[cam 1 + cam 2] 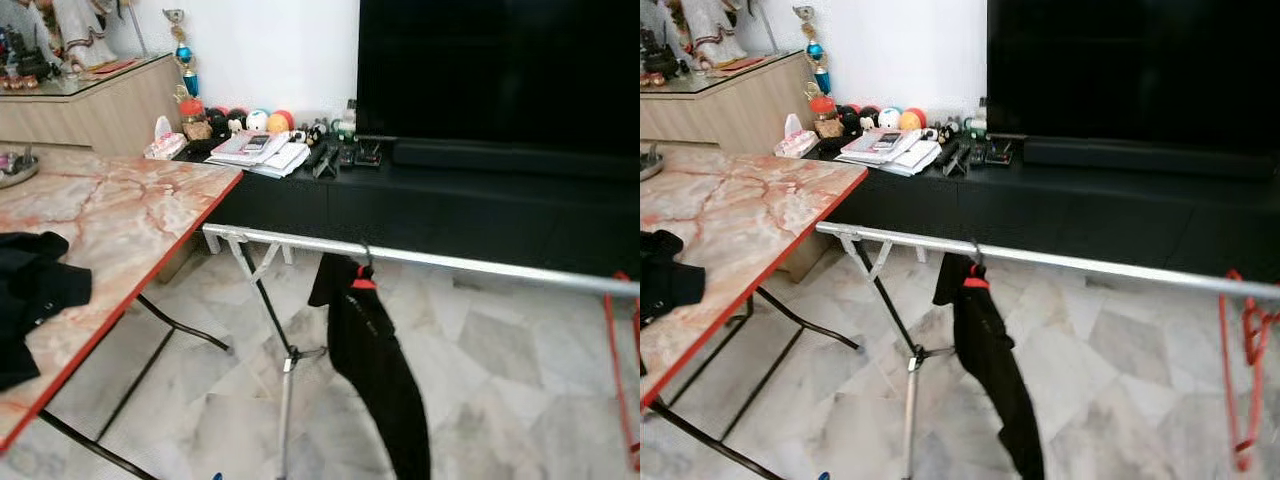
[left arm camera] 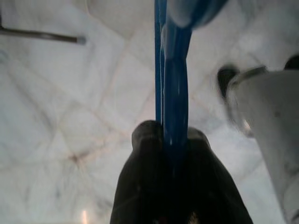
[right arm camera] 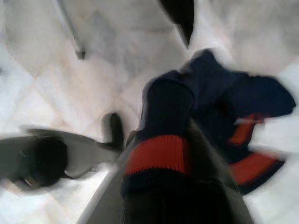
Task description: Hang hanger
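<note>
Marble floor (image 1: 470,370) is spreading under everything I'm looking at, with a black TV console (image 1: 450,200) running along the far wall. My marble-topped folding table (image 1: 110,230) is standing on the left, a dark garment (image 1: 30,290) lying at its near edge. A silver drying rail (image 1: 1060,260) is crossing the room, carrying a black garment on a red hanger (image 1: 975,278) near its left end and an empty red hanger (image 1: 1240,380) at its right end. My left gripper (image 2: 175,154) is clenching a blue hanger (image 2: 175,84) above the floor. My right gripper (image 3: 159,154) is gripping a navy garment with red stripes (image 3: 219,116).
</note>
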`<state>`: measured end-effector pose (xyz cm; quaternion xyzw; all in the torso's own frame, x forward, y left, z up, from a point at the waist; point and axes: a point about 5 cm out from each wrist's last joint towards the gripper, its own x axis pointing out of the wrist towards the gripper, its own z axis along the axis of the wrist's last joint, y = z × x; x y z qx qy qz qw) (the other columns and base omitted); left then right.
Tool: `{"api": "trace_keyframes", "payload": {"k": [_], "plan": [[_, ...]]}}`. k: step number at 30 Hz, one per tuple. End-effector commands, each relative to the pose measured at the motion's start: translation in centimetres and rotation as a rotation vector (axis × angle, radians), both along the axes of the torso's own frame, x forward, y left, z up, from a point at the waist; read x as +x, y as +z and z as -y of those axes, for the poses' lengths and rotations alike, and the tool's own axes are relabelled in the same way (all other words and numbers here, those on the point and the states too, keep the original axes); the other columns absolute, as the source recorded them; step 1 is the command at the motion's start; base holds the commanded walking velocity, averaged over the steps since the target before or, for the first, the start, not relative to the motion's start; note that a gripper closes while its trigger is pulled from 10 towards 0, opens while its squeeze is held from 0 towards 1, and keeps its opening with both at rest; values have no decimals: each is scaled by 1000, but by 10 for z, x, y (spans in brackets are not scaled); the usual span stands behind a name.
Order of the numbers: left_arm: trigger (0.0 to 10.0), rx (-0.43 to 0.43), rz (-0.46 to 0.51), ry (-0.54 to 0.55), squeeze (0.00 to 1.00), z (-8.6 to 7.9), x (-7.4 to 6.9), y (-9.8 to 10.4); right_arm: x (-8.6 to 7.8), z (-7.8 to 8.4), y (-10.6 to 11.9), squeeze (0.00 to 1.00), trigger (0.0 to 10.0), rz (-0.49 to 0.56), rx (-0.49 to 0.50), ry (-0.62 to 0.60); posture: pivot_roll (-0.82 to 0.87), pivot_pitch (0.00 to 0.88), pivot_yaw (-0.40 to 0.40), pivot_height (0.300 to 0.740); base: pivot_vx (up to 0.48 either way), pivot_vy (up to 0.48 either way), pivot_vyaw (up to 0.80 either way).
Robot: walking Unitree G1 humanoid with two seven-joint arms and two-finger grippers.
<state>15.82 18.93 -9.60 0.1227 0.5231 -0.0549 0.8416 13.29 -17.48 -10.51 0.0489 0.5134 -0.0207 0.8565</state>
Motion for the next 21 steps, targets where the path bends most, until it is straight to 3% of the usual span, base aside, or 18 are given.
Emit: {"api": "trace_keyframes", "payload": {"k": [1, 4, 21], "plan": [[10000, 26, -2, 4, 0, -10, -1, 1, 0, -7, -1, 0, 10000, -2, 17, 7, -37, 10, 57, 740, 0, 0, 0], [10000, 28, -1, 2, 0, -10, -1, 1, -1, -7, -1, 0, 10000, -9, 19, 9, -34, 11, 57, 740, 0, 0, -154], [10000, 26, 5, 4, 0, -10, 1, 2, -1, -7, -1, 0, 10000, -13, 16, 22, -30, 12, 56, 740, 0, 0, -794]]}}
